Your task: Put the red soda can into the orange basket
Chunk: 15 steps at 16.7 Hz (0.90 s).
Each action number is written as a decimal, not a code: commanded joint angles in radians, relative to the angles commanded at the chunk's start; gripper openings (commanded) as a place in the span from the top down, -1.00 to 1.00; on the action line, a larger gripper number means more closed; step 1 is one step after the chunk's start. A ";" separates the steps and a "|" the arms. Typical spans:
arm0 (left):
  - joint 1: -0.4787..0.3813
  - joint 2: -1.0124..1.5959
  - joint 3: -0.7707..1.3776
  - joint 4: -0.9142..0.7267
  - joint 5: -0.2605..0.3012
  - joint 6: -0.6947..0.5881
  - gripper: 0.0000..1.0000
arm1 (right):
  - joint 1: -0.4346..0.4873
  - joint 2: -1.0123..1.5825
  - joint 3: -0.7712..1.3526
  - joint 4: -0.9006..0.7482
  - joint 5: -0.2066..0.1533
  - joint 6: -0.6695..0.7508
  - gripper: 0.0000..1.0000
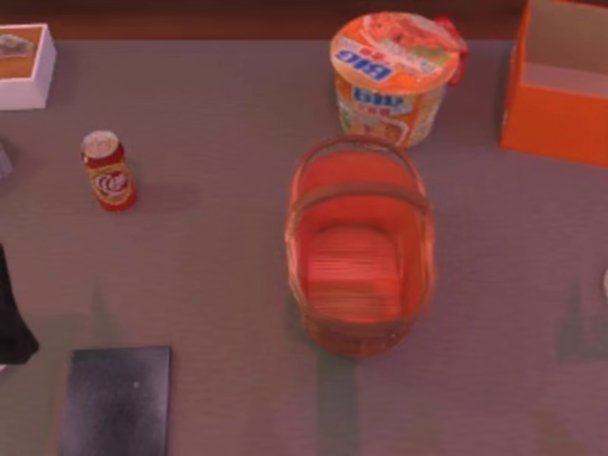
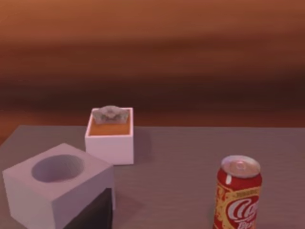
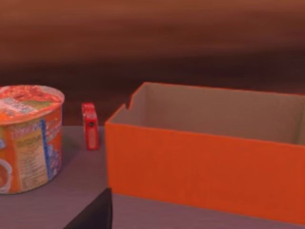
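The red soda can (image 1: 109,171) stands upright at the table's left, silver top and cream label showing; the left wrist view also has the can (image 2: 238,195), free of any grip. The orange basket (image 1: 359,247) sits at the table's middle, its arched handle across it and nothing inside. My left arm (image 1: 11,328) shows at the left edge, nearer the front than the can, and only a dark part of the left gripper (image 2: 93,214) is seen. The right gripper (image 3: 93,214) is out of the top view, only a dark sliver of it showing in the right wrist view.
A large orange noodle cup (image 1: 391,76) stands behind the basket, with a small red carton (image 3: 90,126) beside it. An open orange cardboard box (image 1: 560,81) is at the back right. A white box (image 1: 24,66) is at the back left, a white block (image 2: 57,183) at the left edge, and a black pad (image 1: 116,399) lies at the front left.
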 joint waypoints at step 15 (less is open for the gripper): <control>-0.101 0.772 0.747 -0.540 0.078 0.238 -1.00 | 0.000 0.000 0.000 0.000 0.000 0.000 -1.00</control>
